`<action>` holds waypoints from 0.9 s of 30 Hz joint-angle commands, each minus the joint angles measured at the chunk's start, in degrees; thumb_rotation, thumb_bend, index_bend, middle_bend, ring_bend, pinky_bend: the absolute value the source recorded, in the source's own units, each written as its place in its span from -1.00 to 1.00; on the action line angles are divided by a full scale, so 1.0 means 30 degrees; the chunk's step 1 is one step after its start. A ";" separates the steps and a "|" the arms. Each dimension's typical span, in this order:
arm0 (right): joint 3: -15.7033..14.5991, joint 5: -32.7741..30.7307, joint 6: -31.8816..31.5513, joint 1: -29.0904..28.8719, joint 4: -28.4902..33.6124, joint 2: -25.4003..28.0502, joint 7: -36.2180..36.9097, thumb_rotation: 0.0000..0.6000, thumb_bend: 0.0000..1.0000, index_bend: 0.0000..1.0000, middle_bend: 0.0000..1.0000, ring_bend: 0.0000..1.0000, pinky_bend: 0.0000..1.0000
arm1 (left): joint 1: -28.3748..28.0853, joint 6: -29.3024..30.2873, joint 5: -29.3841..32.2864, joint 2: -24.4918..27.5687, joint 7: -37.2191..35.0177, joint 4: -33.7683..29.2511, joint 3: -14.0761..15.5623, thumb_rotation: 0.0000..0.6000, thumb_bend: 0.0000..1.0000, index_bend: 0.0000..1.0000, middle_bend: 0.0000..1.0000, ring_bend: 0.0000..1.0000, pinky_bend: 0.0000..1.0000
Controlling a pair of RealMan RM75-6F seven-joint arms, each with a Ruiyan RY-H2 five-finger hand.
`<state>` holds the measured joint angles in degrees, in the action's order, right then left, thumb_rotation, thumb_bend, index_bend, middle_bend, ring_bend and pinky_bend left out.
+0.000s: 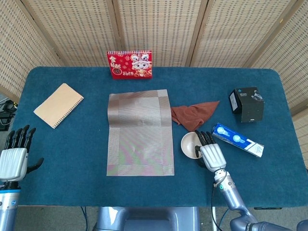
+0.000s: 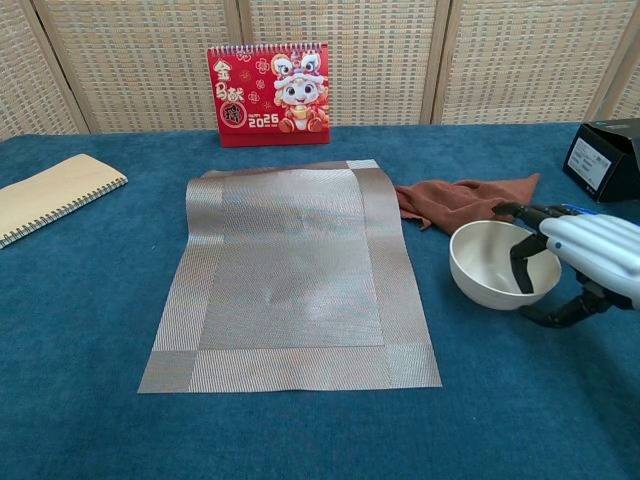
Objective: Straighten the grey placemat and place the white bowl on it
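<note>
The grey placemat point(image 1: 139, 132) lies flat in the middle of the blue table, its long side running away from me; the chest view shows the placemat point(image 2: 290, 270) slightly skewed. To its right stands the white bowl point(image 1: 190, 143), also visible as the bowl point(image 2: 485, 265) in the chest view. My right hand point(image 1: 209, 151) grips the bowl's right rim, with fingers point(image 2: 520, 265) hooked inside and the thumb against the outer wall. My left hand point(image 1: 13, 159) hovers at the table's near left edge, fingers apart and holding nothing.
A brown cloth point(image 1: 192, 114) lies just behind the bowl. A blue and white box point(image 1: 238, 139) and a black box point(image 1: 246, 103) sit to the right. A red calendar point(image 1: 130, 64) stands at the back, and a tan notebook point(image 1: 58, 105) lies at the left.
</note>
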<state>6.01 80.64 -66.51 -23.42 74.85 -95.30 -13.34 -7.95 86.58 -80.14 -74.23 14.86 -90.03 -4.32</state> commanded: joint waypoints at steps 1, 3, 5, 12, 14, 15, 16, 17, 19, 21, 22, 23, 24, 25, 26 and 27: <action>-0.0033 0.0001 -0.0084 0.0030 -0.0041 -0.0027 -0.0005 1.00 -0.04 0.35 -0.83 -1.00 -1.00 | 0.0006 -0.0007 0.0001 -0.0002 0.0008 -0.0006 -0.0030 1.00 -0.61 -0.87 -1.00 -1.00 -1.00; -0.0050 -0.0088 -0.0073 0.0057 -0.0037 -0.0015 -0.0028 1.00 -0.03 0.35 -0.83 -1.00 -1.00 | 0.0013 -0.0026 -0.0003 -0.0005 0.0012 -0.0008 -0.0037 1.00 -0.61 -0.87 -1.00 -1.00 -1.00; -0.0094 -0.0148 -0.0068 0.0091 -0.0047 0.0004 -0.0056 1.00 -0.02 0.36 -0.83 -1.00 -1.00 | 0.0017 -0.0045 -0.0007 -0.0010 0.0013 -0.0002 -0.0048 1.00 -0.61 -0.87 -1.00 -1.00 -1.00; -0.0290 -0.0192 -0.0124 0.0180 -0.0197 0.0022 -0.0176 1.00 0.08 0.39 -0.83 -1.00 -1.00 | -0.0006 -0.0170 -0.0058 -0.0061 0.0081 0.0022 -0.0064 1.00 -0.61 -0.86 -1.00 -1.00 -1.00; -0.0316 -0.0189 -0.0162 0.0201 -0.0192 0.0026 -0.0149 1.00 0.09 0.39 -0.84 -1.00 -1.00 | -0.0003 -0.0182 -0.0059 -0.0065 0.0077 0.0020 -0.0083 1.00 -0.61 -0.86 -1.00 -1.00 -1.00; -0.0326 -0.0204 -0.0165 0.0209 -0.0179 0.0039 -0.0149 1.00 0.10 0.39 -0.84 -1.00 -1.00 | 0.0002 -0.0177 -0.0063 -0.0070 0.0077 0.0019 -0.0092 1.00 -0.61 -0.86 -1.00 -1.00 -1.00; -0.0340 -0.0207 -0.0178 0.0220 -0.0159 0.0060 -0.0157 1.00 0.10 0.39 -0.84 -1.00 -1.00 | 0.0007 -0.0172 -0.0072 -0.0073 0.0073 0.0018 -0.0099 1.00 -0.61 -0.86 -1.00 -1.00 -1.00; -0.0358 -0.0190 -0.0193 0.0222 -0.0142 0.0075 -0.0170 1.00 0.10 0.39 -0.84 -1.00 -1.00 | 0.0013 -0.0168 -0.0082 -0.0070 0.0070 0.0014 -0.0103 1.00 -0.61 -0.86 -1.00 -1.00 -1.00; -0.0399 -0.0131 -0.0250 0.0228 -0.0141 0.0105 -0.0257 1.00 0.09 0.39 -0.84 -1.00 -1.00 | 0.0023 -0.0170 -0.0089 -0.0072 0.0075 0.0018 -0.0107 1.00 -0.61 -0.86 -1.00 -1.00 -1.00; -0.0422 -0.0048 -0.0364 0.0239 -0.0113 0.0134 -0.0338 1.00 0.09 0.39 -0.84 -1.00 -1.00 | 0.0021 -0.0188 -0.0089 -0.0079 0.0083 0.0022 -0.0116 1.00 -0.61 -0.86 -1.00 -1.00 -1.00; -0.0437 0.0031 -0.0471 0.0253 -0.0068 0.0171 -0.0396 1.00 0.09 0.40 -0.84 -1.00 -1.00 | 0.0020 -0.0193 -0.0093 -0.0079 0.0077 0.0020 -0.0125 1.00 -0.61 -0.86 -1.00 -1.00 -1.00; -0.0453 0.0099 -0.0569 0.0271 -0.0007 0.0218 -0.0435 1.00 0.09 0.40 -0.84 -1.00 -1.00 | 0.0024 -0.0191 -0.0099 -0.0083 0.0071 0.0025 -0.0132 1.00 -0.61 -0.86 -1.00 -1.00 -1.00; -0.0462 0.0170 -0.0666 0.0285 0.0060 0.0276 -0.0476 1.00 0.08 0.40 -0.84 -1.00 -1.00 | 0.0028 -0.0184 -0.0095 -0.0088 0.0071 0.0038 -0.0145 1.00 -0.61 -0.86 -1.00 -1.00 -1.00; -0.0460 0.0257 -0.0793 0.0297 0.0142 0.0362 -0.0548 1.00 0.08 0.41 -0.84 -1.00 -1.00 | 0.0029 -0.0192 -0.0089 -0.0095 0.0078 0.0048 -0.0153 1.00 -0.61 -0.86 -1.00 -1.00 -1.00; -0.0454 0.0314 -0.0891 0.0309 0.0225 0.0449 -0.0627 1.00 0.08 0.41 -0.84 -1.00 -1.00 | 0.0029 -0.0206 -0.0081 -0.0100 0.0079 0.0051 -0.0158 1.00 -0.61 -0.86 -1.00 -1.00 -1.00; -0.0425 0.0364 -0.1029 0.0332 0.0307 0.0553 -0.0722 1.00 0.08 0.41 -0.84 -1.00 -1.00 | 0.0028 -0.0227 -0.0071 -0.0105 0.0084 0.0052 -0.0159 1.00 -0.61 -0.86 -1.00 -1.00 -1.00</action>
<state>4.68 81.56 -69.33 -22.50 75.56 -93.85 -15.27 -7.87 85.91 -80.37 -74.54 15.10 -89.88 -4.80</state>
